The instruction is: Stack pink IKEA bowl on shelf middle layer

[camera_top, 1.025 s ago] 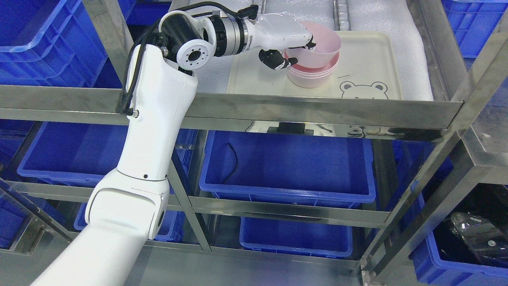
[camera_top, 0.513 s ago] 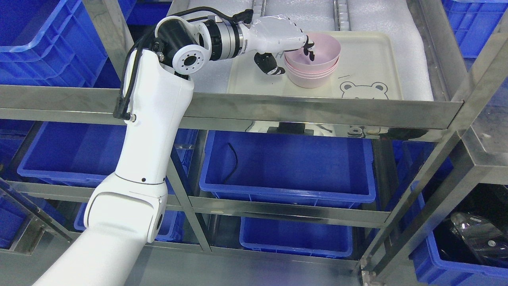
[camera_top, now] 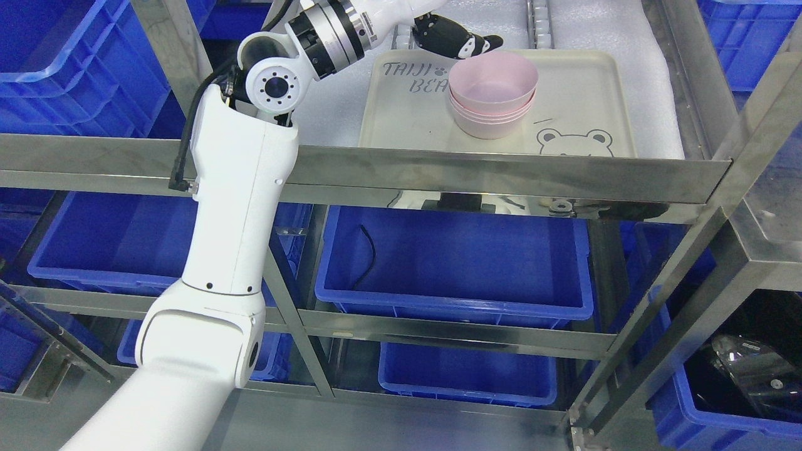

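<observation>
We see steel shelf, white foam liner covering its deck. Cream tray lies on liner, bear face printed near front right corner, lettering at back left. Stack of pink bowls sits upright on tray, near its middle. Below, we see blue bins on lower shelf levels.

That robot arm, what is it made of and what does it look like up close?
The left arm has smooth glossy white shells, a black-and-silver ringed wrist and a round white joint cap with small holes. A black cable runs along its side. The left hand has black finger segments with white patches and black tips.
</observation>
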You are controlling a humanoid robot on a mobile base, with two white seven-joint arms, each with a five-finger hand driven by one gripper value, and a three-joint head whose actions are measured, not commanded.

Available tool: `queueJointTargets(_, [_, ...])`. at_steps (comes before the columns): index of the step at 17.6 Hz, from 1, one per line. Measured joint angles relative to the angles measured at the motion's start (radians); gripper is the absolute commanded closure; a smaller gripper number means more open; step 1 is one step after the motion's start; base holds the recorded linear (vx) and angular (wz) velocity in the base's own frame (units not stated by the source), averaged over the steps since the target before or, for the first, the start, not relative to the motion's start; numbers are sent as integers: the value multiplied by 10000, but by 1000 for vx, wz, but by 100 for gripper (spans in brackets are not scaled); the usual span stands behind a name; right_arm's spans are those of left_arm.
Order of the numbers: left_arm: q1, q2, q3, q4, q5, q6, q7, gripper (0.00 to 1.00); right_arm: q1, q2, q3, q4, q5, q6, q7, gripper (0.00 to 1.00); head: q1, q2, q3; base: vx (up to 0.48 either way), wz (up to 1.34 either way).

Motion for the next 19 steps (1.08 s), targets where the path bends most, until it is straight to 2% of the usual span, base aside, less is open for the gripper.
queueJointTargets(4, [1071, -15, -1267, -339, 1558, 16, 2693, 17, 0, 0, 0, 0, 0, 0, 0, 0, 0, 0, 0, 0, 0])
queueJointTargets(6, [1613, -20, -1931, -502, 1982, 22, 3378, 17, 0, 0, 0, 0, 0, 0, 0, 0, 0, 0, 0, 0, 0])
queueJointTargets(9, [2487, -26, -2792, -766, 2332, 81, 3575, 17, 0, 0, 0, 0, 0, 1, 0, 0, 0, 0, 0, 0, 0])
queueJointTargets(13, [3804, -31, -3662, -1118, 2201, -834, 2999, 17, 0, 0, 0, 0, 0, 0, 0, 0, 0, 0, 0, 0, 0])
queueJointTargets(19, [5433, -36, -4179, -1427, 1985, -1594, 2738, 17, 0, 0, 1, 0, 0, 0, -2, 0, 0, 0, 0, -15, 46])
